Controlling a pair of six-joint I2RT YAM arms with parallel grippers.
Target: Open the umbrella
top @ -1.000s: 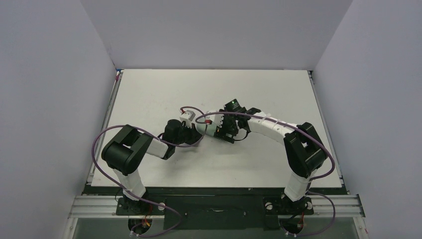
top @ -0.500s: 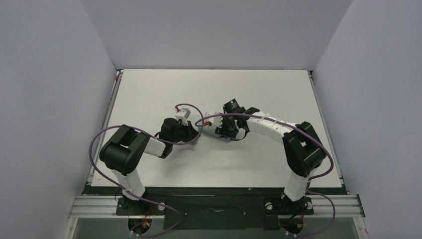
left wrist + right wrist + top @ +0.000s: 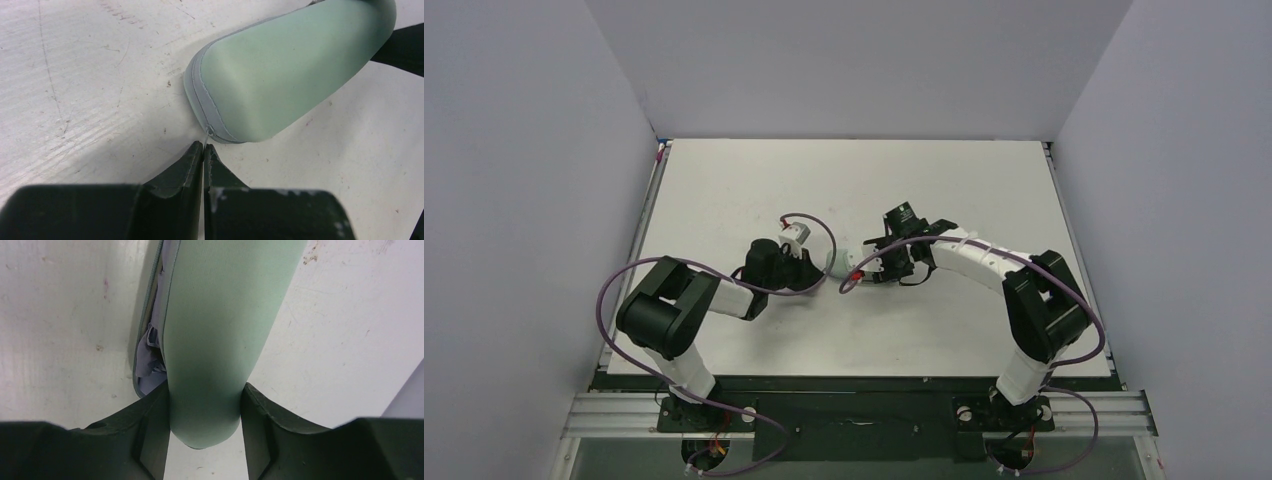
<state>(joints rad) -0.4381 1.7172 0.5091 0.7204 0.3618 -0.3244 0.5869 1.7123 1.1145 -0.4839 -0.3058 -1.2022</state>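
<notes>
R pincer [image 3: 205,390] is clamped on the pale green case [image 3: 220,315]. One finger presses each long side at its right end, w/ the rounded tip poking out between them. L pincer [image 3: 203,146] is closed, tips pressed together, just beside the case's left end, right at the grey zip seam [image 3: 197,100]. A thin pale strand runs from the seam's end to the tips; can't tell whether it's pinched.

Umbrella [image 3: 150,347]: only a bit shows, crumpled lavender-grey fabric in the gap where the seam stands apart along one long side of the case. The rest is hidden inside the case, so shaft & handle can't be seen.

Case lies flat on the white table [image 3: 75,75], approx mid-table, btw the two pincers, long axis left-right. From the top view it's mostly covered: R wrist camera [image 3: 904,217] & arm sit over its right part, L wrist beside its left end, & one of the purple cables [image 3: 605,298] loops past on its near side. Only a small pale patch shows there. Table surface is scuffed & scratched round the case. Grey walls [image 3: 524,150] box the table in on left, right & far sides. A metal rail [image 3: 1104,408] runs along the near edge by the arm bases.
</notes>
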